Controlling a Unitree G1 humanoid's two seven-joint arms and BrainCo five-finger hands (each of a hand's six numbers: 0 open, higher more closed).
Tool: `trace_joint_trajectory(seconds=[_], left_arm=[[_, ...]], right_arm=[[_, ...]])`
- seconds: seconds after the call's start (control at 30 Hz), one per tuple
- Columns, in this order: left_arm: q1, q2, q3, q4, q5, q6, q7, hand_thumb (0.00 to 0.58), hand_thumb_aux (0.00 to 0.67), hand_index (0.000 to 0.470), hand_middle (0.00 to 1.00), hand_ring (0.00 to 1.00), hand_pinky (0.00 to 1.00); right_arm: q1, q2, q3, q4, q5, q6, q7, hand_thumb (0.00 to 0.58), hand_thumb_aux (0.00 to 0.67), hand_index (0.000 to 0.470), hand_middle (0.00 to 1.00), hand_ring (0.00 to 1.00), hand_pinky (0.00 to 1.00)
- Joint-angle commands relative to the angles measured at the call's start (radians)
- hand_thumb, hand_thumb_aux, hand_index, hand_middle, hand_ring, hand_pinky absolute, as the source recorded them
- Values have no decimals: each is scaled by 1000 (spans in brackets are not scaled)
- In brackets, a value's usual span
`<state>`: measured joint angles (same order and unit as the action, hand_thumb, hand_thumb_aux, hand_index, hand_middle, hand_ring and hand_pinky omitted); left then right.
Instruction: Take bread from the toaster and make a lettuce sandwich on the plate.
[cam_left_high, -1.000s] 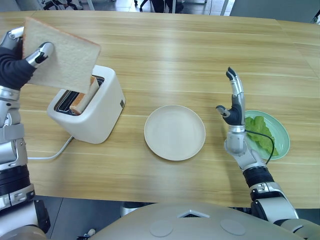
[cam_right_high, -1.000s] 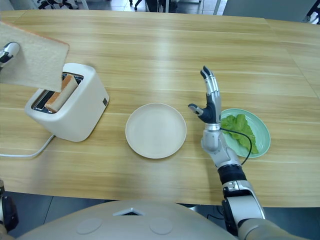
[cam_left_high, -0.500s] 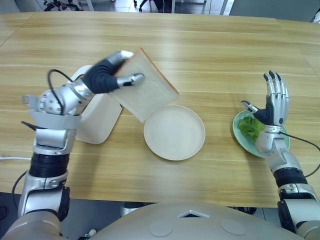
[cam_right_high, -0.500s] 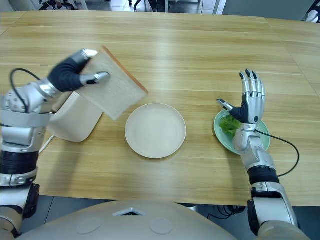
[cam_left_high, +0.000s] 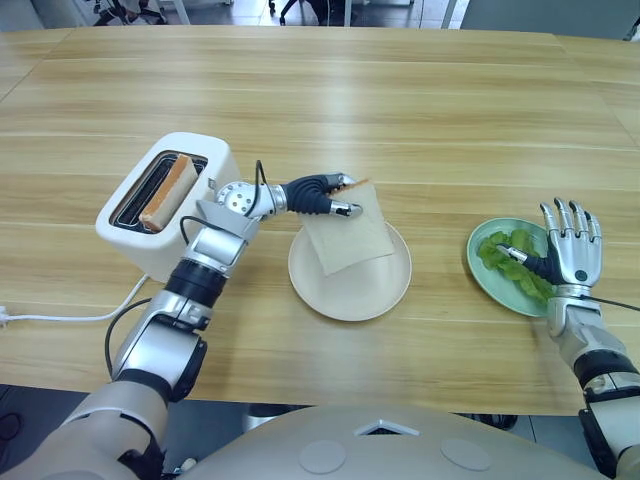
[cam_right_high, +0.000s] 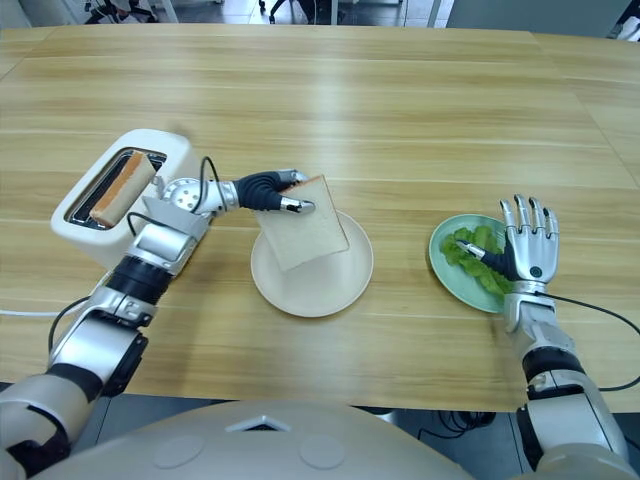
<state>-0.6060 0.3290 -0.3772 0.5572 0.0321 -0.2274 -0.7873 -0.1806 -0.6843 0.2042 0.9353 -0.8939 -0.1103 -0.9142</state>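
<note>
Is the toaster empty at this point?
No, a slice of bread stands in one slot of the toaster.

Left hand (cam_left_high: 316, 192) holds bread slice (cam_left_high: 352, 233) over plate (cam_left_high: 350, 297).

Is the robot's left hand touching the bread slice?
Touching. In the left eye view, the left hand has its fingers clamped on the upper edge of the bread slice.

1. The toaster (cam_left_high: 135, 232) was set at the left of the table (cam_left_high: 400, 100), with one bread slice (cam_left_high: 168, 190) in its slot.
2. The plate (cam_left_high: 350, 292) was placed to its right, with a second slice (cam_left_high: 350, 232) held over it.
3. The lettuce (cam_left_high: 505, 255) dish (cam_left_high: 482, 272) was set farthest right.
</note>
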Motion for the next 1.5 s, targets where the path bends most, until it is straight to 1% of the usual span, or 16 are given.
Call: trace_joint_trajectory(seconds=[0.03, 0.27, 0.33, 0.37, 0.43, 0.57, 0.6, 0.73, 0.77, 0.8, 0.83, 1.0, 1.07, 1.13, 1.3, 1.5], left_arm=[[-32, -18, -25, 183, 88, -90, 33, 580, 670, 460, 1000, 1000, 1000], [-55, -37, -49, 350, 172, -215, 20, 580, 670, 460, 1000, 1000, 1000], [-59, -37, -58, 380, 197, -239, 22, 580, 670, 460, 1000, 1000, 1000], [-64, -39, -60, 394, 209, -247, 26, 580, 670, 460, 1000, 1000, 1000], [-67, -43, -64, 413, 224, -262, 18, 580, 670, 460, 1000, 1000, 1000], [-69, -47, -66, 438, 251, -290, 23, 580, 670, 460, 1000, 1000, 1000], [-70, -49, -66, 443, 259, -292, 31, 580, 670, 460, 1000, 1000, 1000], [-79, -53, -81, 464, 311, -319, 86, 580, 654, 449, 1000, 1000, 1000], [-81, -54, -83, 465, 320, -325, 101, 456, 360, 247, 973, 973, 973], [-83, -55, -83, 465, 329, -328, 118, 456, 360, 247, 973, 973, 973], [-87, -57, -83, 463, 336, -330, 132, 0, 0, 0, 871, 871, 871], [-112, -61, -67, 453, 347, -345, 190, 0, 0, 0, 761, 761, 761], [-125, -59, -58, 444, 348, -349, 220, 0, 0, 0, 522, 522, 522], [-137, -54, -55, 438, 357, -355, 259, 0, 0, 0, 506, 506, 506], [-144, -48, -38, 407, 339, -377, 283, 0, 0, 0, 129, 129, 129], [-135, -44, 0, 340, 305, -377, 284, 0, 0, 0, 0, 0, 0]], right_arm=[[14, 2, 38, 8, 15, 7, 15, 0, 0, 0, 0, 0, 0], [64, 11, 70, -32, 19, 10, 11, 23, 13, 9, 0, 0, 0], [58, 20, 83, -14, 21, 7, 17, 285, 192, 132, 0, 0, 0], [56, 24, 87, -10, 24, 6, 18, 285, 192, 132, 0, 0, 0], [53, 31, 92, -1, 27, 4, 23, 485, 399, 274, 0, 0, 0], [46, 35, 108, 18, 38, -3, 28, 548, 512, 352, 0, 0, 0], [44, 36, 111, 23, 40, -4, 28, 579, 649, 446, 0, 0, 0], [33, 40, 124, 34, 52, -14, 30, 580, 670, 460, 0, 0, 0], [33, 40, 126, 34, 54, -17, 28, 580, 670, 460, 0, 0, 0], [33, 41, 128, 34, 55, -20, 26, 580, 670, 460, 0, 0, 0], [35, 42, 129, 29, 55, -22, 22, 580, 670, 460, 0, 0, 0], [40, 43, 129, -7, 56, -35, -2, 580, 670, 460, 0, 0, 0], [43, 40, 123, -35, 57, -40, -16, 580, 670, 460, 0, 0, 0], [47, 35, 117, -61, 59, -43, -32, 580, 670, 460, 0, 0, 0], [77, 17, 100, -146, 60, -45, -75, 580, 670, 460, 0, 0, 0], [135, -2, 71, -300, 50, -48, -140, 580, 670, 460, 0, 0, 0]])
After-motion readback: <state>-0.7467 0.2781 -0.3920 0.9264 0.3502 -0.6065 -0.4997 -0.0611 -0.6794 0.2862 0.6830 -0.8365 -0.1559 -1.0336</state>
